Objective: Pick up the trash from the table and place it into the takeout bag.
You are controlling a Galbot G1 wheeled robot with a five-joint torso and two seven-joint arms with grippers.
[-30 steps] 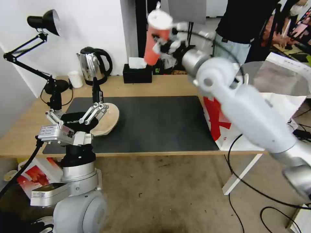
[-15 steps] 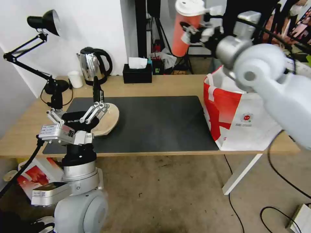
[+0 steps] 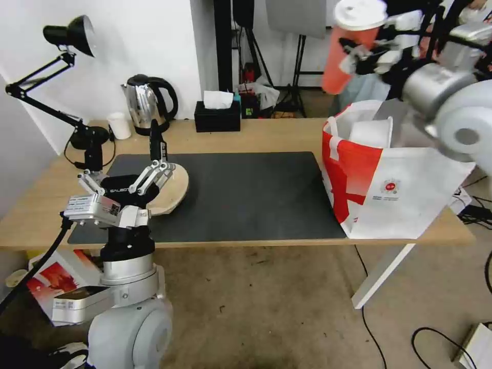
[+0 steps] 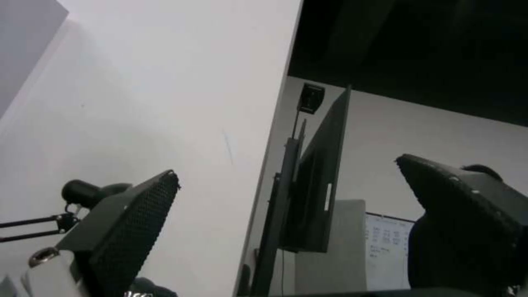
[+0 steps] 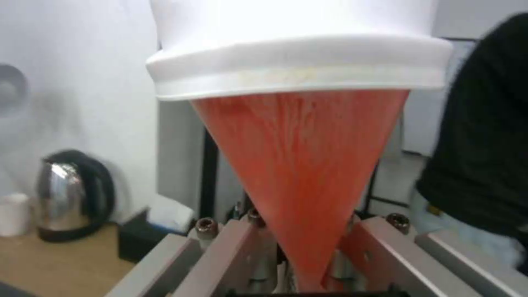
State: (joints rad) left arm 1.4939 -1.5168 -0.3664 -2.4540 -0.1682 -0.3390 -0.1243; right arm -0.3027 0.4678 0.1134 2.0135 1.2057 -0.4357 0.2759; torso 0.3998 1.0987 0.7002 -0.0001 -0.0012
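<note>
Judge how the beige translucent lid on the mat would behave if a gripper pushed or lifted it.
The beige lid looks thin and shallow, so it is probably light and would likely slide on the dark mat rather than tip. Its thin rim may flex under a pinch. The left gripper hovers open beside it.

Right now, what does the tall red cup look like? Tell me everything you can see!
The tall red cup is a slim, tapering cup, orange-red with faint streaks, and it looks like paper. A round white lid with a raised rim caps it. It is up in the air, tilted, above and behind the open takeout bag, touching nothing but the right end effector, which is shut around its body. No part of it rests on the table.
</note>
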